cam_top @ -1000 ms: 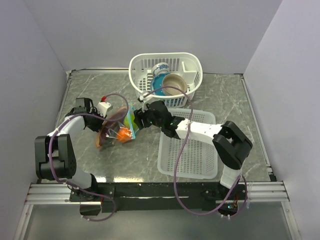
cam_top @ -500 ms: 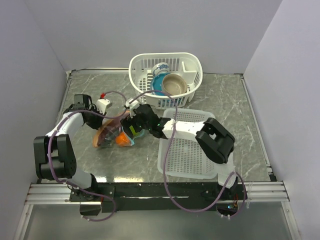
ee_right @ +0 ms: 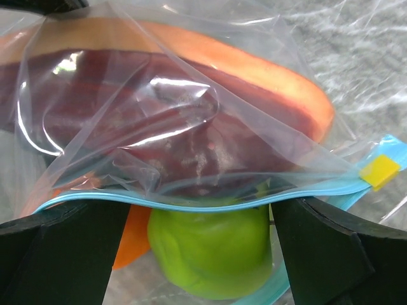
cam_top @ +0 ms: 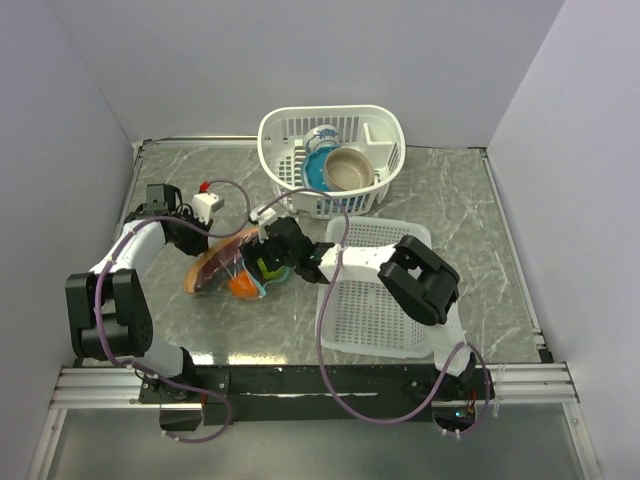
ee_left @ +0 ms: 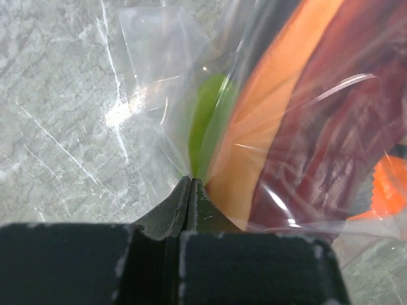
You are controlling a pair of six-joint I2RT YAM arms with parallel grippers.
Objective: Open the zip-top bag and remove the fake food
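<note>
The zip-top bag [cam_top: 222,268] lies on the table left of centre, with its teal zip strip [ee_right: 191,204] at the right end. My left gripper [cam_top: 202,245] is shut on the bag's clear plastic [ee_left: 165,95] at the closed end [ee_left: 191,181]. My right gripper [cam_top: 259,264] is open at the bag's mouth, and its fingers [ee_right: 70,248] straddle the green fruit [ee_right: 210,254]. The gripper's own midpoint sits just under the zip strip [ee_right: 201,213]. The dark purple aubergine [ee_right: 127,121] and the long reddish-orange piece [ee_right: 261,67] lie inside the bag. The orange ball [cam_top: 240,285] shows at the bag's near side.
A white basket [cam_top: 275,130] at the back holds a blue bowl [cam_top: 318,165] and a tan bowl [cam_top: 348,168]. A white mesh tray [cam_top: 385,310] lies right of the bag, under my right arm. The small white part with a red top [cam_top: 207,205] behind the bag is my left wrist's camera mount.
My right gripper has moved left, up to the bag's mouth. The bag has shifted left and lies flatter. My left gripper has risen slightly.
</note>
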